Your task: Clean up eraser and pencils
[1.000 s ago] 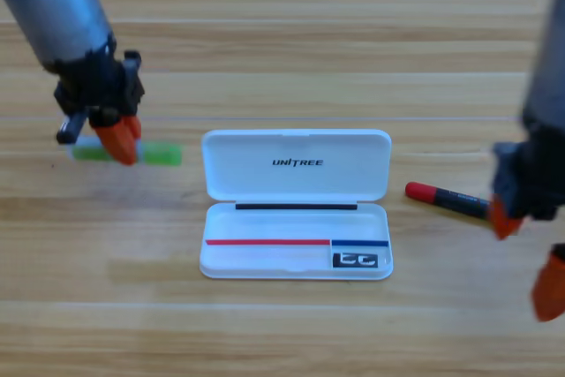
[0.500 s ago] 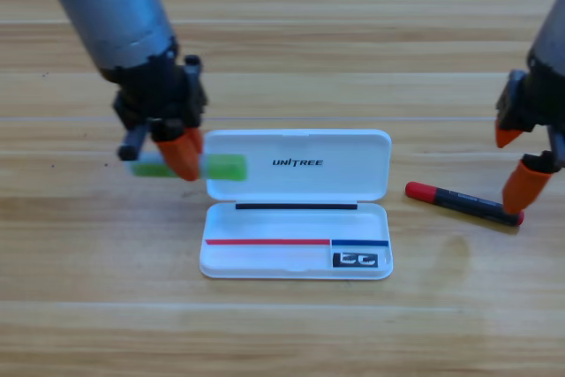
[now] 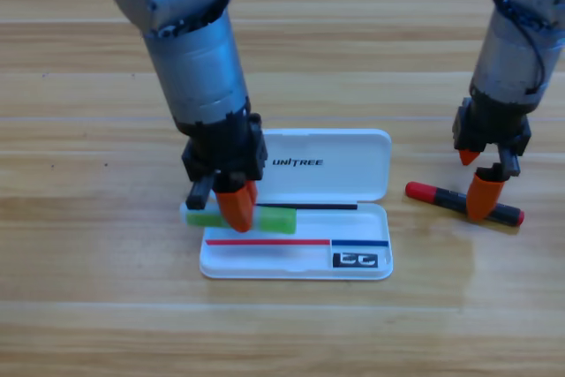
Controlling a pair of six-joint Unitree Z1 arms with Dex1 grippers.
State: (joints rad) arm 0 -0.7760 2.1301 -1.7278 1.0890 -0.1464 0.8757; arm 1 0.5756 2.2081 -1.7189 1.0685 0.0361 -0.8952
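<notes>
**Green pencil now over the case**

The green pencil [image 3: 240, 219] is held in the left gripper [image 3: 235, 210], whose orange jaws are squeezed tight on its middle. Half a second ago the pencil hung by the lid's left edge; now it has moved down and right and is held flat over the left end of the white case [image 3: 296, 262], sticking out on both sides of the jaws. I cannot tell if it touches the tray.

The black pencil with the red cap [image 3: 446, 199] lies on the wooden table [image 3: 88, 306], right of the case, where it was before. The right gripper [image 3: 475, 181] has come in closer and now stands over the pencil's right part. Its jaws are apart, one tip above the pencil and one tip on it or just over it.

The eraser [image 3: 355, 260] sits in the tray's bottom right corner, far right of the left gripper.
</notes>
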